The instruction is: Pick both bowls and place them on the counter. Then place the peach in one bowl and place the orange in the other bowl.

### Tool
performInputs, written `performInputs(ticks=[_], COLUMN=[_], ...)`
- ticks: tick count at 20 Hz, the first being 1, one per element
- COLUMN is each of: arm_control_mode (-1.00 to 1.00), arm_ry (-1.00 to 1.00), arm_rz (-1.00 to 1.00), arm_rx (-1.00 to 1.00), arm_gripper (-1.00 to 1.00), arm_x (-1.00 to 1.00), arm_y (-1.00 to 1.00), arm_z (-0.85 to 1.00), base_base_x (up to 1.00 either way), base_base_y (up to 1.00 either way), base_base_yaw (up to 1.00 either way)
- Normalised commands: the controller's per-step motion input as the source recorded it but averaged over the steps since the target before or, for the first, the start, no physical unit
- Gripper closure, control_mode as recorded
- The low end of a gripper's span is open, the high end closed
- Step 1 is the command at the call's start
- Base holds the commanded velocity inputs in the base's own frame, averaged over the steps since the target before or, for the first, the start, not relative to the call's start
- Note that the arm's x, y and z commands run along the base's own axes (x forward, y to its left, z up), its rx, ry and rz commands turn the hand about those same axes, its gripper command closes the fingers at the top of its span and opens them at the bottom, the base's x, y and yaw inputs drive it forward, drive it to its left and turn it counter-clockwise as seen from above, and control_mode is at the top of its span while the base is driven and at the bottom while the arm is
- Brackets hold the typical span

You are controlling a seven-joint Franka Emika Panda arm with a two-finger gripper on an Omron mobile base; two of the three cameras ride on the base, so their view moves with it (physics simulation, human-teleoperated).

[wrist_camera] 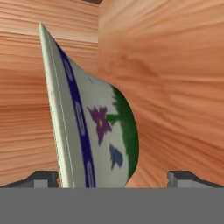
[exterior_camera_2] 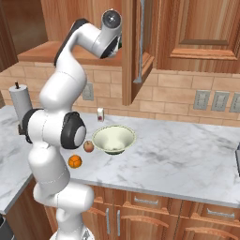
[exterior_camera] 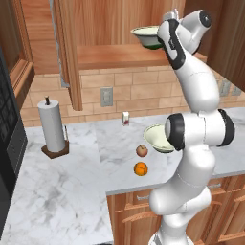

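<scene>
the arm (exterior_camera: 196, 91) is glossy white, built of rounded, bulging segments joined by dark grey-black bands at the joints. a round dark cap closes its top joint. the fingertips (wrist_camera: 41, 179) are small, dark grey blocks.

second bowl (exterior_camera: 147, 37) — half behind arm

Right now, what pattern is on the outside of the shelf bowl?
Blue band, purple and blue flowers, green base on the cream bowl; hand view shows it best.

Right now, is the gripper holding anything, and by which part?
Cannot be told. The gripper straddles the second bowl near its rim at the shelf, fingertips spread wide apart; no contact is visible.
</scene>
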Motion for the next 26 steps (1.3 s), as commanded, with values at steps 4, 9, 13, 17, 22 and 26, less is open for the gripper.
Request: performInputs(ticks=[4,9,13,17,22,26], arm_control_mode=[-1.00,-1.00,-1.00,-1.00,-1.00,-1.00], arm_ry=[0.00,0.02,0.12,0.13,0.04,-0.03], arm_rz=[0.00,0.00,0.00,0.00,0.00,0.01], arm_rx=[0.00,0.00,0.00,0.00,0.00,0.02], arm_gripper=[-1.00,1.00,1.00,1.00,1.00,1.00], arm_x=[0.17,0.14,0.20,0.16,-0.04,-0.47], arm_y=[0.00,0.00,0.00,0.00,0.01,0.17], arm_z=[-0.11,-0.14,-0.21,-0.22,-0.12,-0.13], base_base_x=[0.00,0.00,0.00,0.00,0.00,0.00], base_base_y=[0.00,0.00,0.00,0.00,0.00,0.00], base_base_yaw=[0.00,0.00,0.00,0.00,0.00,0.00])
